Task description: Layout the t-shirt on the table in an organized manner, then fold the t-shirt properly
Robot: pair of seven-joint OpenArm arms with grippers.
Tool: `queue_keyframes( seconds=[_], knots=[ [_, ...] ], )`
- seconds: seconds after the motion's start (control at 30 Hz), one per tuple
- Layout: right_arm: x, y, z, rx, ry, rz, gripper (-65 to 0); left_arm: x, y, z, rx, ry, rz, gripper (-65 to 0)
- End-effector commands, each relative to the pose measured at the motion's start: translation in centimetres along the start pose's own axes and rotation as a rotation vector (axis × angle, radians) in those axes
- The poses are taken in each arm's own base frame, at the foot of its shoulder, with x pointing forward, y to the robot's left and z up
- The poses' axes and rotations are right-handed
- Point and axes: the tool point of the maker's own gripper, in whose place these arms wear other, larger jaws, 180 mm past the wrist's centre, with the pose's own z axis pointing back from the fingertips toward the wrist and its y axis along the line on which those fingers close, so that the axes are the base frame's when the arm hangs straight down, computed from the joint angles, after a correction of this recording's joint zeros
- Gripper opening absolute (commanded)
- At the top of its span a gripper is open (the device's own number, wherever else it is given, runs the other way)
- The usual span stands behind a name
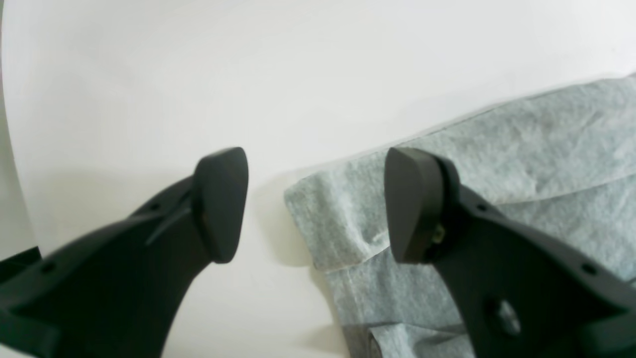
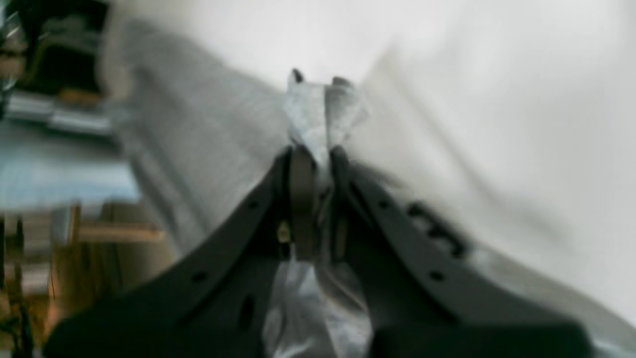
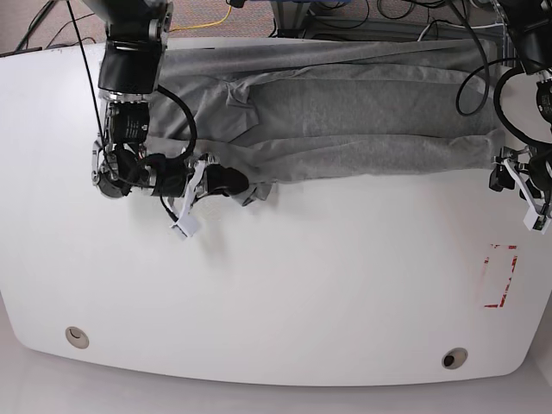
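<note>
Heather-grey cotton t-shirt (image 3: 362, 112) on glossy white table (image 3: 285, 293): right gripper (image 2: 318, 151) jaws clamped on fabric fold; left gripper (image 1: 315, 204) jaws wide, shirt corner betw. them.

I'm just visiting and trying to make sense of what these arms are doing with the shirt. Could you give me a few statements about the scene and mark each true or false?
1. The right gripper is pinched shut on a bit of the t-shirt. True.
2. The left gripper is clamped on the cloth. False: its jaws stand open, with a corner of the shirt lying on the table between and under them.
3. The shirt is already folded into a neat square. False: it lies stretched across the far side of the table, loosely folded over itself and creased.
4. A red tape outline is marked on the table, with no cloth on it. True.
</note>
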Motion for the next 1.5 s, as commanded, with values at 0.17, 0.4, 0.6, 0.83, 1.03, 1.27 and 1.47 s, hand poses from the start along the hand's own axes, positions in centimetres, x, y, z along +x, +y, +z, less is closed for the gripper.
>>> queue_keyframes(
  seconds=[0.17, 0.4, 0.6, 0.83, 1.03, 1.27, 1.47],
  knots=[
    [-1.6, 4.9, 1.1, 0.183, 0.005, 0.067, -64.2, 1.4, 0.7, 0.8, 0.019, -0.04, -0.016, -24.6],
    [-6.1, 6.5, 1.7, 0.257, 0.106, 0.033, -64.2, 1.3, 0.1, 0.4, 0.004, -0.028, -0.033, -24.6],
    [-8.8, 7.7, 1.9, 0.322, 0.171, -0.005, -58.8, 1.2, -0.6, 0.0, -0.012, -0.014, -0.053, -24.6],
    [-11.3, 7.5, 2.9, 0.312, 0.229, -0.042, -9.4, 1.1, -1.1, -0.3, -0.024, -0.006, -0.066, -24.6],
    [-11.4, 8.3, 4.0, 0.306, 0.25, 0.021, 0.0, 1.1, -1.2, -0.4, -0.026, -0.003, -0.069, -24.6],
    [-11.8, 8.3, 5.3, 0.284, 0.283, 0.062, 0.0, 0.6, -2.0, -0.6, -0.045, 0.015, -0.094, -24.6],
    [-11.2, 7.5, 6.1, 0.254, 0.285, 0.077, 0.0, 0.4, -3.3, 0.1, -0.065, 0.011, -0.232, -24.6]
  ],
)
